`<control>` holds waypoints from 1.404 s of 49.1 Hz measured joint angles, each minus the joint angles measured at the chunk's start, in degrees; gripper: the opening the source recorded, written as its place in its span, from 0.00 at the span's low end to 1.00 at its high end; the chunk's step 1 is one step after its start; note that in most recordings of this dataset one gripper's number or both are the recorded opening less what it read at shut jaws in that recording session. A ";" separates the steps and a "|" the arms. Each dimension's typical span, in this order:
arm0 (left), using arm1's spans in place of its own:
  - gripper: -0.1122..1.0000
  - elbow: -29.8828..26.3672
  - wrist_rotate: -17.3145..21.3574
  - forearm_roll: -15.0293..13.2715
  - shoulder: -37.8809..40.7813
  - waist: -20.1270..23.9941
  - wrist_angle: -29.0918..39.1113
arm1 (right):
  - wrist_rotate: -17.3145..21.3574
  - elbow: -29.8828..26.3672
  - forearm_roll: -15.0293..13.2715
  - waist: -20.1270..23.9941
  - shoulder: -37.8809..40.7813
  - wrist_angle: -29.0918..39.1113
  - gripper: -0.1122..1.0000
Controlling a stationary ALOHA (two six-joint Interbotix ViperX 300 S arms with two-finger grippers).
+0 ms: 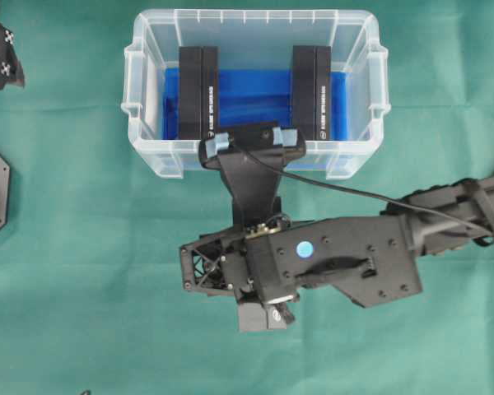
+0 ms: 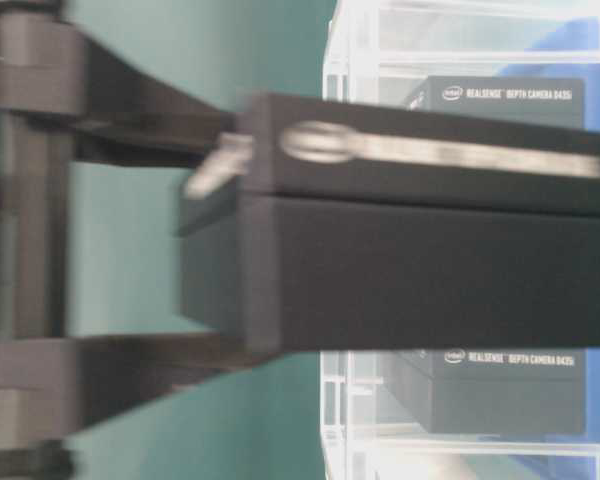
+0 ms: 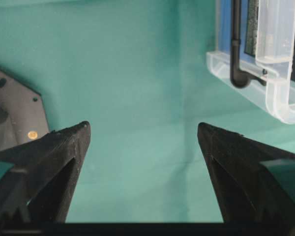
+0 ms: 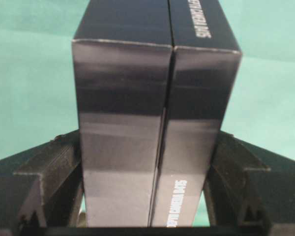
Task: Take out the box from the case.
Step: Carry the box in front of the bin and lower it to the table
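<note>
the right gripper (image 4: pixel 147 196) clamps a black box (image 4: pixel 152 123) over green cloth (image 1: pixel 66 288), outside the clear case (image 1: pixel 144 144). two more black boxes (image 1: pixel 198 90) stand inside. the left gripper (image 3: pixel 143 142) gapes wide, holding nothing.

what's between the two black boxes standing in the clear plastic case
Only bare blue cloth lining between the left black box and right black box, seen overhead.

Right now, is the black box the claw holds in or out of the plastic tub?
Out. The right claw grips the black box over green cloth, while the tub holds two others.
</note>
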 measured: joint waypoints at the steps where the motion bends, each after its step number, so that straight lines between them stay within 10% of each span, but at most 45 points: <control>1: 0.91 0.00 0.00 0.09 0.00 0.00 -0.09 | 0.00 0.79 0.09 0.09 0.00 -0.53 0.70; 26: 0.91 0.00 0.18 0.00 -0.18 0.00 1.32 | 0.18 18.28 1.58 -0.97 0.00 -19.42 0.70; 61: 0.91 0.09 -0.09 0.09 -0.18 0.00 1.41 | -0.09 20.30 2.37 -1.49 0.00 -21.62 0.70; 69: 0.91 0.09 -0.09 0.09 -0.18 0.00 1.32 | 0.09 20.21 2.46 -1.41 0.00 -22.68 0.95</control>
